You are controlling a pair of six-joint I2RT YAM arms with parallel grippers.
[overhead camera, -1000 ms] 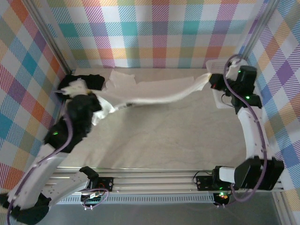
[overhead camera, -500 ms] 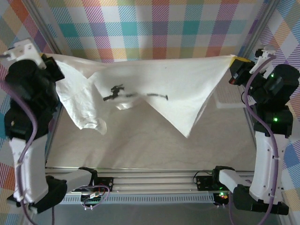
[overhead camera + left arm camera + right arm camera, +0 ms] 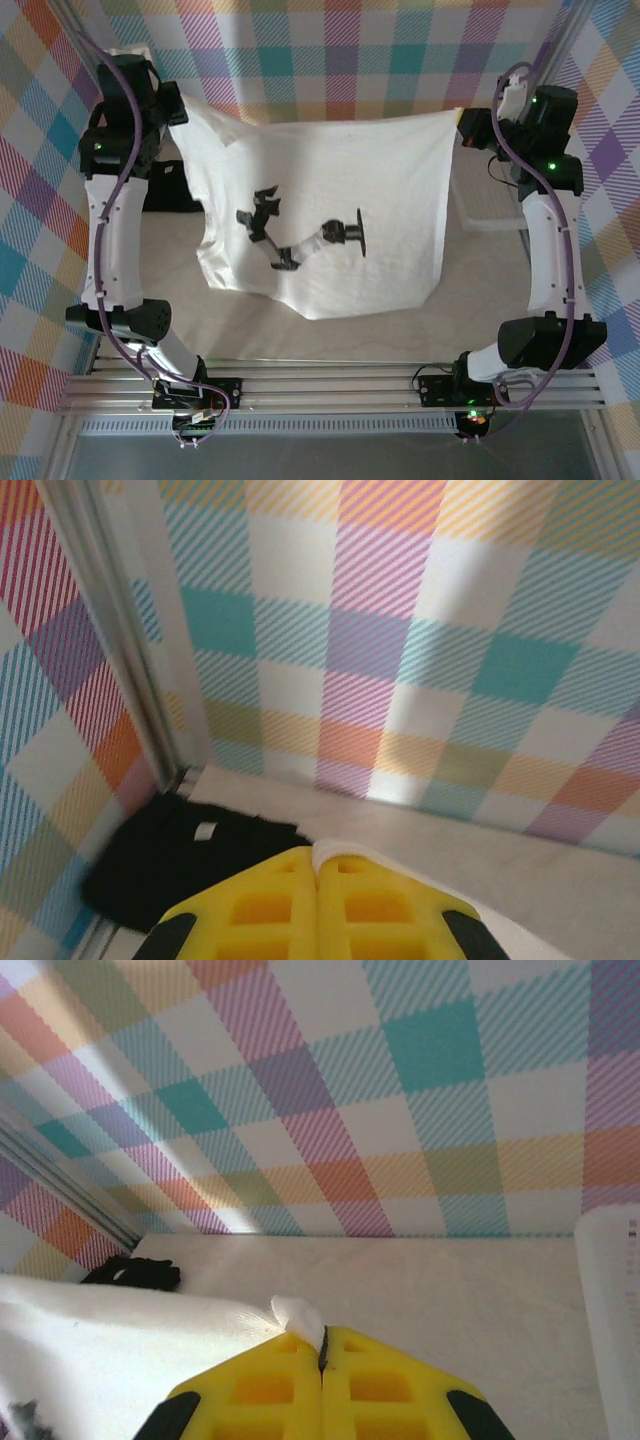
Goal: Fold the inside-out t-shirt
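Inside-out t-shirt (image 3: 330, 200) hangs spread above the table (image 3: 400, 335) between raised left arm (image 3: 110, 230) and right arm (image 3: 550, 250).
Left gripper (image 3: 172, 105) and right gripper (image 3: 463, 127) each clamp a top corner; long axis runs left-right; cloth hangs down.

Pale table (image 3: 380, 338), black t-shirt (image 3: 172, 192) far left, white basket (image 3: 490, 216) right

Centre: inside-out t-shirt (image 3: 330, 210) hangs spread like a curtain between left gripper (image 3: 318, 858) and right gripper (image 3: 322, 1345), both clamped on it; mid-table crossing blocked.
Near strip: table (image 3: 400, 335) bare, passable.
Far-left corner: black t-shirt (image 3: 180, 870) against wall.
Right side: white basket (image 3: 495, 222) just beside the right arm.
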